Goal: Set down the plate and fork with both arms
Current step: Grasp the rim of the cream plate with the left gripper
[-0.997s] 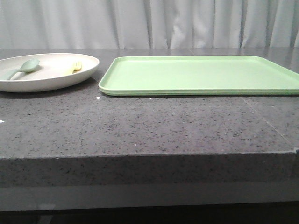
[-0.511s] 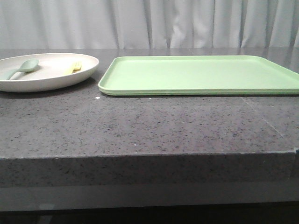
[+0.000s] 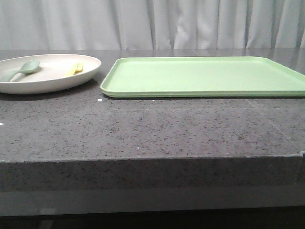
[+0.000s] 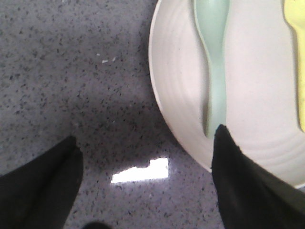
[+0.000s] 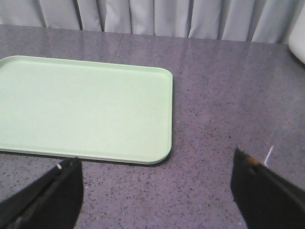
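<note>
While both end effectors gape, cream plate (image 3: pixel 47 81), pale-yellow fork (image 3: pixel 75 68) on it

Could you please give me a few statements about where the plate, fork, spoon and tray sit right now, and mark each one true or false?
1. The fork lies on the plate. True.
2. The spoon rests on the tray. False: it lies on the plate beside the fork; nothing is seen on the tray.
3. The plate sits on the table, left of the tray. True.
4. The left claw is shut on the spoon. False: it is open, with one finger over the plate's rim and the other over the table.
5. The right claw is open and holds nothing. True.
</note>
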